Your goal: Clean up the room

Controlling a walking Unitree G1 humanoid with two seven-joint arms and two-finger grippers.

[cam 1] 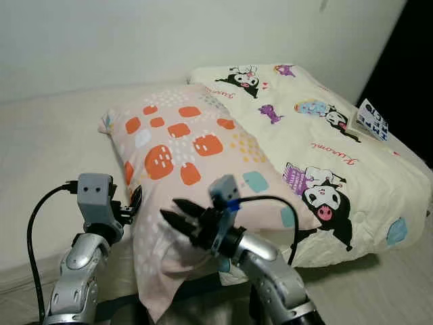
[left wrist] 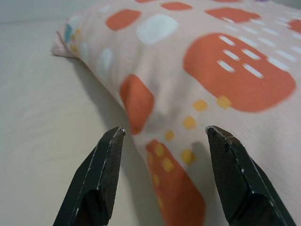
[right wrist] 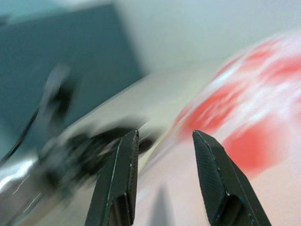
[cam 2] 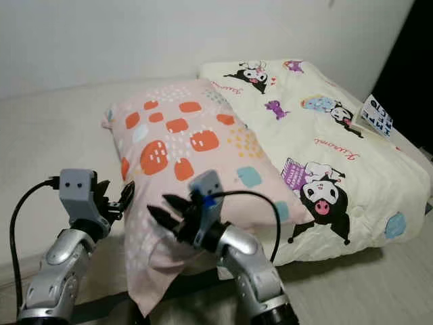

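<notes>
A pink pillow point(cam 1: 183, 152) with orange and white patches lies on the bed, its near corner hanging over the edge. Beside it on the right is a cream cartoon-print folded quilt. My left gripper point(cam 1: 134, 201) sits at the pink pillow's left edge, open, with the fabric point(left wrist: 188, 94) right in front of its fingers. My right gripper point(cam 1: 177, 213) hovers over the pillow's near end, open, holding nothing; its wrist view is blurred, with black fingers point(right wrist: 117, 183) apart.
The bed's cream sheet point(cam 1: 47, 142) spreads to the left of the pillow. A small printed card or box point(cam 1: 372, 120) rests at the far right of the cartoon quilt. A pale wall point(cam 1: 169, 34) runs behind, and a dark opening point(cam 1: 409, 81) stands at the right.
</notes>
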